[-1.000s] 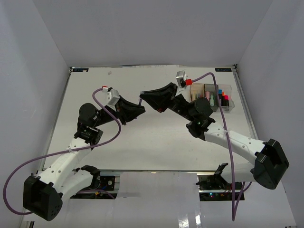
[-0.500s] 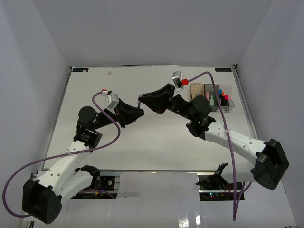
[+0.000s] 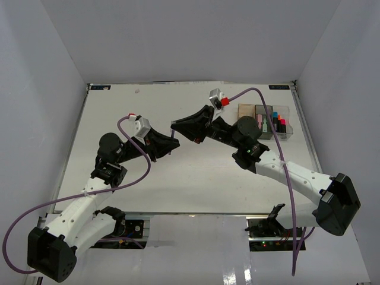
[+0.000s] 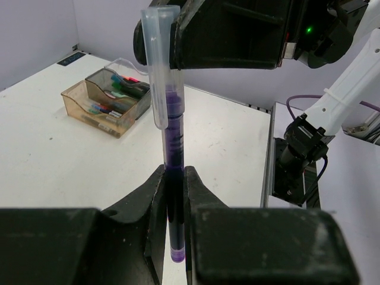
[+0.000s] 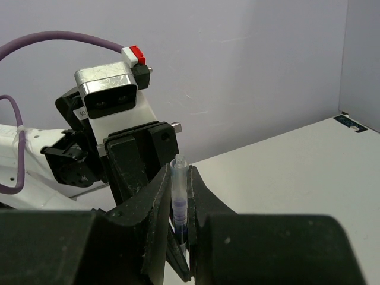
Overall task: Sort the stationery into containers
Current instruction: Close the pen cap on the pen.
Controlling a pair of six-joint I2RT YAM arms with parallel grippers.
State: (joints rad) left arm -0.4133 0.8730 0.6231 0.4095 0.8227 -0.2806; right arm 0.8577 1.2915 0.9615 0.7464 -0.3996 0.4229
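A thin purple pen (image 4: 173,148) with a clear cap (image 4: 155,53) stands upright between both grippers, above the table's middle. My left gripper (image 4: 173,175) is shut on its dark lower barrel. From the opposite side, my right gripper (image 5: 180,173) is shut on the capped end of the pen (image 5: 179,199). In the top view the two grippers meet tip to tip, left gripper (image 3: 170,141) and right gripper (image 3: 174,126). The three containers (image 3: 263,119) stand in a row at the far right, with coloured stationery (image 3: 276,122) inside. The pen itself is barely visible from above.
The amber bin (image 4: 95,110) and the smoky bin (image 4: 122,89) behind it appear at left in the left wrist view. Purple cables (image 3: 136,169) loop over both arms. White walls enclose the table (image 3: 196,178) on three sides.
Both grippers, still joined on the pen, have shifted slightly left and toward the near side. The right wrist has swung left. Neither grip has changed.
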